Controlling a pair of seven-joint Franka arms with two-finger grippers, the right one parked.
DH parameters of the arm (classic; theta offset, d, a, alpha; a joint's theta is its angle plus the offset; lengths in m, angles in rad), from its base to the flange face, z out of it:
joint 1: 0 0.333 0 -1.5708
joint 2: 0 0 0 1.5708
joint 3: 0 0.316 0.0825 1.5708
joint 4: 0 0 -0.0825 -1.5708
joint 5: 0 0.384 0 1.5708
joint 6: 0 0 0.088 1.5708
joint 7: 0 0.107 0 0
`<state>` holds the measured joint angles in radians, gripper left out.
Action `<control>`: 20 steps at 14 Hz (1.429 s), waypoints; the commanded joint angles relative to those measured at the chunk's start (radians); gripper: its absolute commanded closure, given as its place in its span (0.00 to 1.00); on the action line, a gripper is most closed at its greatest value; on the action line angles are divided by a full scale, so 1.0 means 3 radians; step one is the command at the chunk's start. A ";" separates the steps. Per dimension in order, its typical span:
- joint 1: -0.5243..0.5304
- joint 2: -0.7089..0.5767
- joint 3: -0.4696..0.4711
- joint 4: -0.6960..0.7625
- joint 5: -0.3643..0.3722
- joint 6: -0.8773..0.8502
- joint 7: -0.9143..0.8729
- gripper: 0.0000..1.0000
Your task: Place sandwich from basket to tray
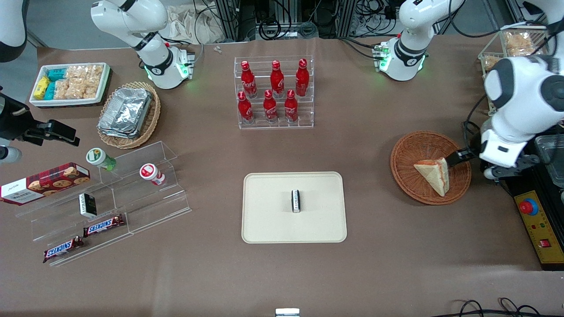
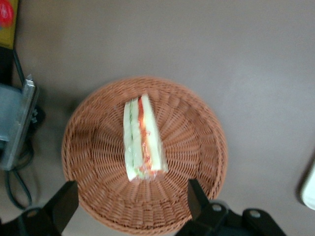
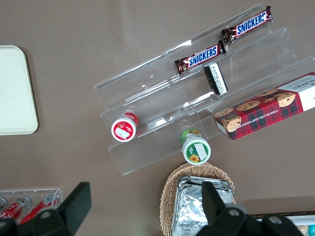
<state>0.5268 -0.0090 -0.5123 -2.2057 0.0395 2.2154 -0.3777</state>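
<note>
The sandwich is a pale bread wedge lying in the round orange-brown wicker basket, toward the working arm's end of the table. In the left wrist view the sandwich shows its green and orange-red filling edge at the middle of the basket. My left gripper hovers over the basket rim on the working arm's side, above and beside the sandwich. It is open and empty, with the fingers spread wide over the basket. The cream-beige tray lies at the table's middle.
A small black-and-white packet lies on the tray. A clear rack of red bottles stands farther from the front camera than the tray. A control box with a red button sits beside the basket, and clear plastic shelves with snacks toward the parked arm's end.
</note>
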 commanded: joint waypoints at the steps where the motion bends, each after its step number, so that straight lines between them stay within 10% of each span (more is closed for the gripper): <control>1: 0.0003 -0.0012 0.0020 -0.0185 -0.0040 0.0198 -0.0255 0.01; 20: 0.0008 0.0618 0.0117 -0.0312 0.0006 0.0715 -0.0362 0.01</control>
<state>0.5291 0.1855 -0.4854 -2.2774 0.0334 2.4078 -0.4882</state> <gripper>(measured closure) 0.004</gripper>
